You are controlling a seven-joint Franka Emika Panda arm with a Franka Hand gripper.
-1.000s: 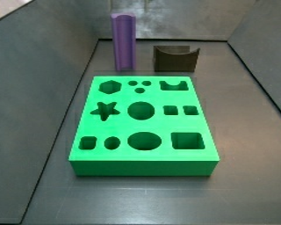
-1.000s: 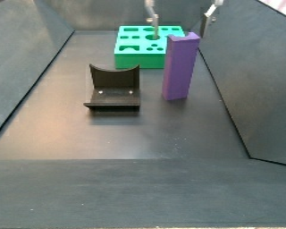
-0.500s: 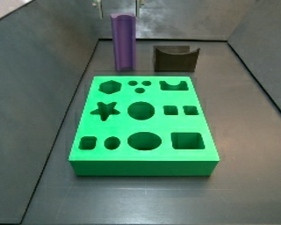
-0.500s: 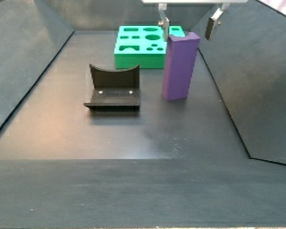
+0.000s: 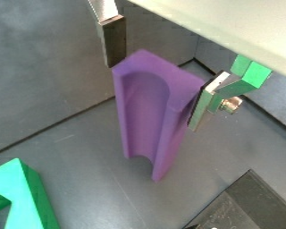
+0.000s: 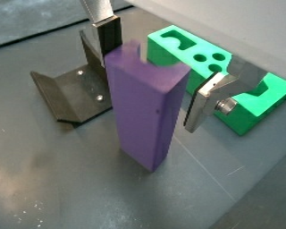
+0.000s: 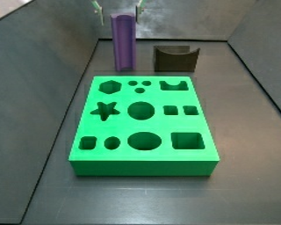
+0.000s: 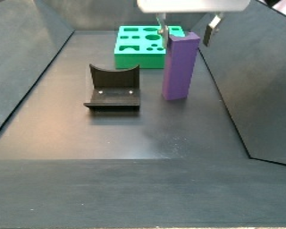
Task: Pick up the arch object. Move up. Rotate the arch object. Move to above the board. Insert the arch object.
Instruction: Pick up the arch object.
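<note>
The arch object (image 7: 126, 42) is a tall purple block standing upright behind the green board (image 7: 119, 97), near the back wall. In a side view the arch object (image 8: 180, 67) stands to the right of the fixture. My gripper (image 8: 189, 29) hangs over its top, open. In both wrist views the gripper (image 5: 161, 72) (image 6: 155, 73) has one finger (image 5: 113, 40) on one side of the arch object (image 5: 155, 121) (image 6: 146, 112) and the other finger (image 6: 204, 104) on the opposite side. Neither finger touches the block.
The dark fixture (image 8: 112, 88) (image 7: 175, 57) (image 6: 71, 89) stands beside the arch object. Grey walls enclose the floor on both sides and at the back. The board (image 8: 140, 61) (image 6: 191, 52) lies a short way from the block.
My gripper has come down from above; its fingers now reach either side of the arch object's top. The arch object, board and fixture have not moved.
</note>
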